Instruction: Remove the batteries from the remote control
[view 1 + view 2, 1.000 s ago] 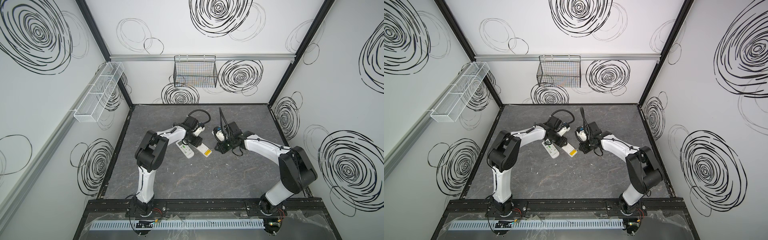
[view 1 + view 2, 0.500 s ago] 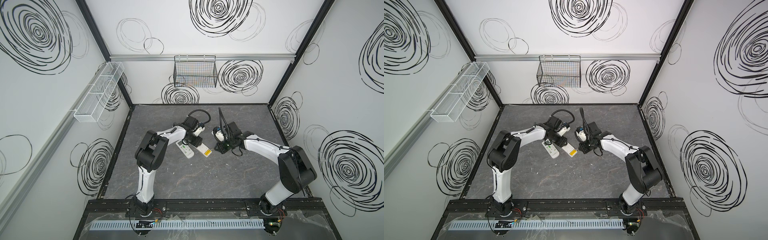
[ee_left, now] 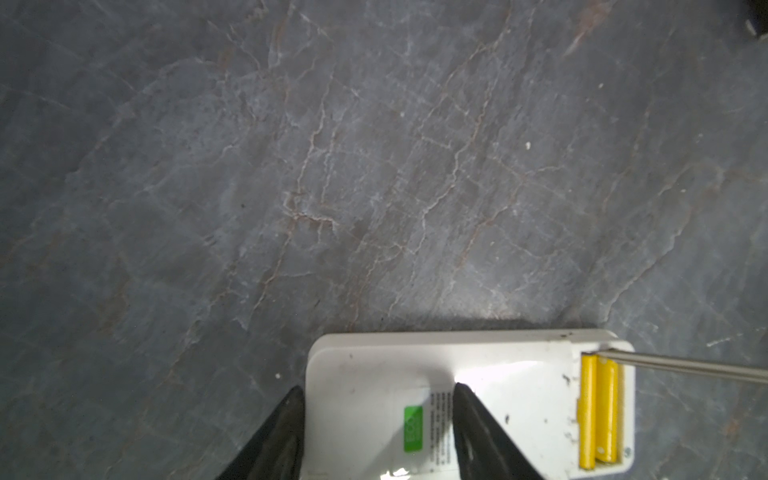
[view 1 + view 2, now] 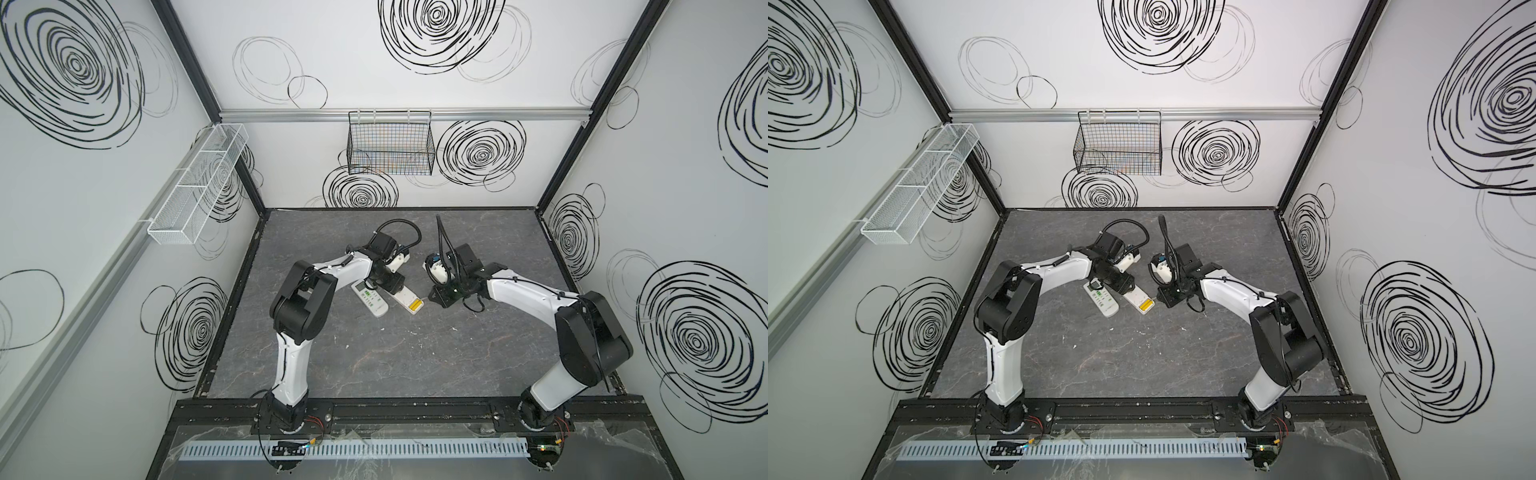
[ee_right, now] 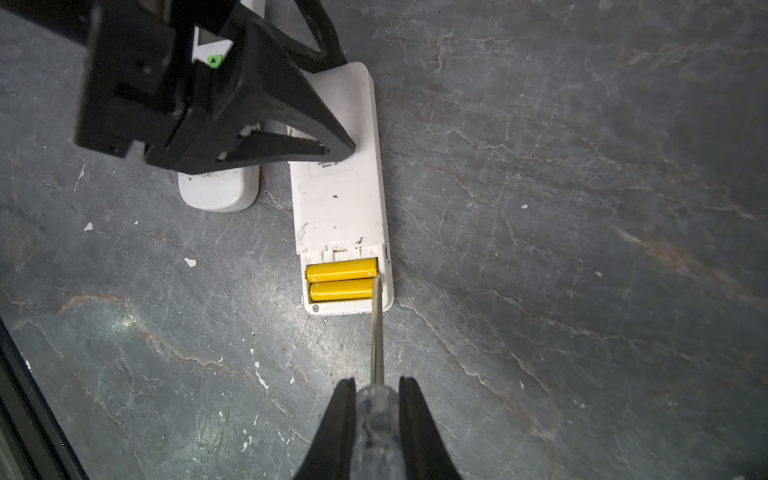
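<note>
On the dark marbled table [image 5: 582, 208] the white remote control [image 5: 336, 199] lies back up, cover off, yet both batteries [image 5: 340, 270], bright yellow, sit side by side in its end compartment: none is out. The left gripper [image 3: 376, 388], half open, holds nothing and rests on the remote control; the right gripper [image 5: 378, 381] clamps the screwdriver [image 5: 376, 340], tip at the batteries' end.

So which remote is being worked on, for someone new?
On the grey table, a white face-down remote lies beside a white buttons-up remote. Only the face-down one has an open end showing two yellow batteries.
</note>
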Robot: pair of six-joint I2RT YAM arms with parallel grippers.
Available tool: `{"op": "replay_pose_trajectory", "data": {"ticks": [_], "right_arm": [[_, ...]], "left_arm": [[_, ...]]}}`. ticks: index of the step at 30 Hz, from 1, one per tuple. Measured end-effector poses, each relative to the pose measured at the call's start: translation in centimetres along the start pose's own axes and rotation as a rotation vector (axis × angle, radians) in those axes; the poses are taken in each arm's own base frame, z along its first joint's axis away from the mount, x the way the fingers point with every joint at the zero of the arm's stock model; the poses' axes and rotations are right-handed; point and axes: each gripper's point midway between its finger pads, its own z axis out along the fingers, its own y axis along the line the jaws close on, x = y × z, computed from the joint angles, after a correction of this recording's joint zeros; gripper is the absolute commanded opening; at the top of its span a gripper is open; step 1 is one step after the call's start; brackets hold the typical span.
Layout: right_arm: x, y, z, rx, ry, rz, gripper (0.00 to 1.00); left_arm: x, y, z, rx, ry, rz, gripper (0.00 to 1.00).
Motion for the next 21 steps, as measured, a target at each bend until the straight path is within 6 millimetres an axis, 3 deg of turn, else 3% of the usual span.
{"op": "replay_pose_trajectory", "data": {"ticks": [21], "right_arm": [[0.54, 0.44, 0.29, 0.026, -0.066, -0.038, 0.0]], "left_arm": [[-0.07, 0.04, 0.02, -0.006, -0.002, 0.003, 0.58]]}}
